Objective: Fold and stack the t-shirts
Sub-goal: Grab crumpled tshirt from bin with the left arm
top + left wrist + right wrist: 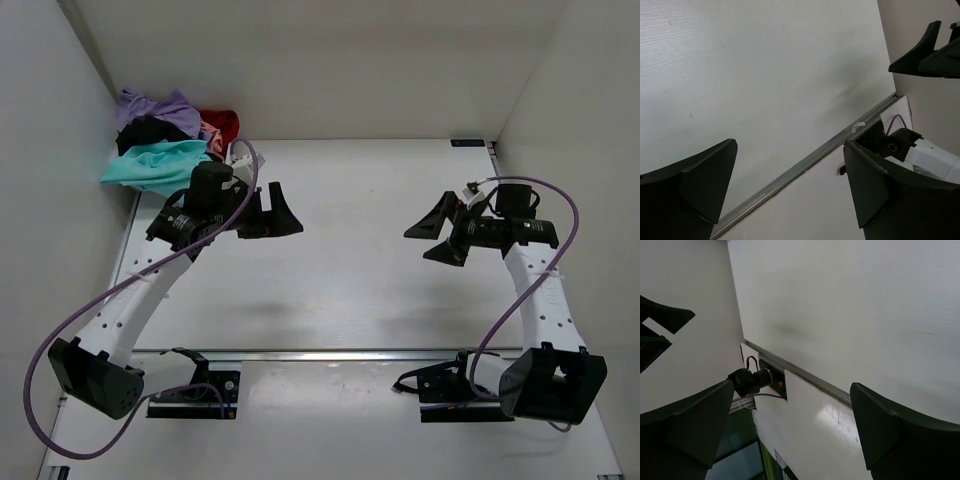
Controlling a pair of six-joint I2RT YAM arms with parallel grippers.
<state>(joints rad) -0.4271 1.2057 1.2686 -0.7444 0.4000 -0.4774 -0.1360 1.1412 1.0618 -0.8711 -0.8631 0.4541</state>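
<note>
T-shirts (pixel 165 140) lie in a loose heap on the far side of the left gripper (pixel 270 212), close behind its wrist and off to its left, against the side wall: a teal shirt (pixel 155 165) lies nearest the gripper, a black shirt (pixel 150 132) and a lavender shirt (pixel 155 108) behind it, and a red shirt (pixel 222 122) and a pink shirt (pixel 208 135) to their right. From above, both grippers hang over the bare table (pixel 350 290), well apart and facing each other; the right gripper (pixel 416 246) is far from the heap. Neither touches any cloth. The left wrist view has the left gripper (pixel 790 145) with its jaws spread wide and nothing between them, only the table and a metal rail (pixel 805 167) below. The right wrist view has the right gripper (pixel 792 385) spread just as wide, also holding nothing, over the same rail (pixel 810 377).
</note>
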